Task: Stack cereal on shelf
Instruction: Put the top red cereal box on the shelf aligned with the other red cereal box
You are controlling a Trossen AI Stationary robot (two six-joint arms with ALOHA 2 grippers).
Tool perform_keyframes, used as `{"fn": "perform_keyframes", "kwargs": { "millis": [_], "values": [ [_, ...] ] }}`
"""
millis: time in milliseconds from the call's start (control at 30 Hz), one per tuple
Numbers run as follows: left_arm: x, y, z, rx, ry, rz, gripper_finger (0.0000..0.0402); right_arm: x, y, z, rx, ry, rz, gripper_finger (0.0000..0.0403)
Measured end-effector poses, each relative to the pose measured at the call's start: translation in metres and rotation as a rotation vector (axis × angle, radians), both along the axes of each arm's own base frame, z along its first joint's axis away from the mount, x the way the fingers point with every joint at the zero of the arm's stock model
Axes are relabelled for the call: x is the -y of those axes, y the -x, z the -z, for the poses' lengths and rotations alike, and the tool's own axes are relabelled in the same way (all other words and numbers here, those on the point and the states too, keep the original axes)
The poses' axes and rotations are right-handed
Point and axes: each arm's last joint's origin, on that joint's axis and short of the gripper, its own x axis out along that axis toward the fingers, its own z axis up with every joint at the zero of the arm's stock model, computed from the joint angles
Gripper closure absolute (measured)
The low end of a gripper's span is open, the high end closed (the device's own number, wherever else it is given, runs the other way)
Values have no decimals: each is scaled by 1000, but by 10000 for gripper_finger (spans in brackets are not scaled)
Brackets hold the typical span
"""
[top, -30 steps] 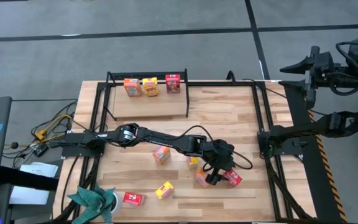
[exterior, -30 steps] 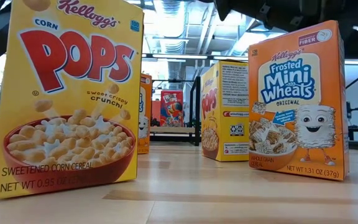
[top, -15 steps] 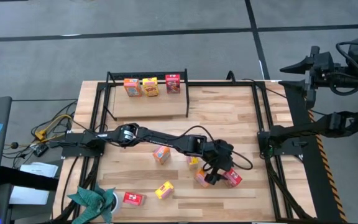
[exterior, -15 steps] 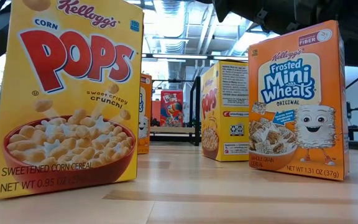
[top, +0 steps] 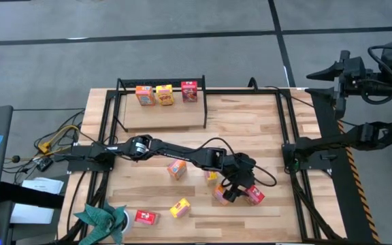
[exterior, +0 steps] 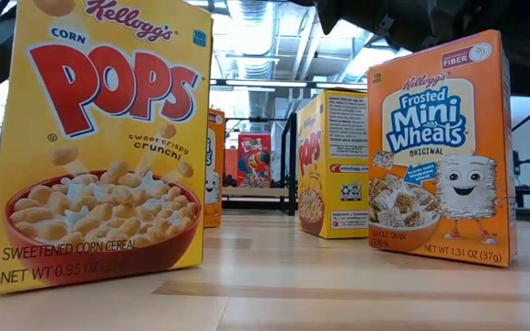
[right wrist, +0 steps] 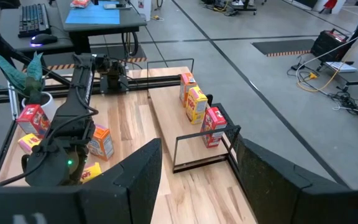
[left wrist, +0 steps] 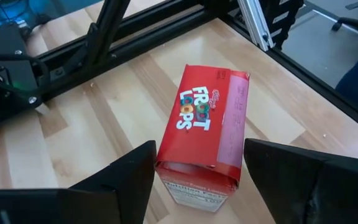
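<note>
A red Froot Loops box is seen standing upright on the wooden surface, its printed top turned up, the letters in white and bright colours, a pink side panel beside them. The left gripper is placed over it, one dark finger at each long side; the fingers are spread and whether they touch the box cannot be told. In the high view this box is found near the front right part of the surface, with an orange box just beside it.

Three boxes, orange, yellow and red, are stood in a row at the back of the shelf. Other boxes are scattered on the surface in front.

The right gripper is held off the surface to the right, its fingers apart and nothing between them.
</note>
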Motion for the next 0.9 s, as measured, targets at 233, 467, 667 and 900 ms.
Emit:
{"fn": "perform_keyframes", "kwargs": {
  "millis": [233, 467, 667, 900],
  "values": [
    [0, 0, 0, 6, -19, 2, 182, 0, 0, 0, 0, 0, 0, 171],
    [-1, 0, 0, 9, -25, 5, 204, 0, 0, 0, 0, -1, 1, 171],
    [-1, 0, 0, 1, -10, -6, 222, 0, 0, 0, 0, -1, 1, 171],
    [-4, 1, -6, -12, 2, -135, 228, 0, 0, 0, 1, -1, 1, 171]
  ]
}}
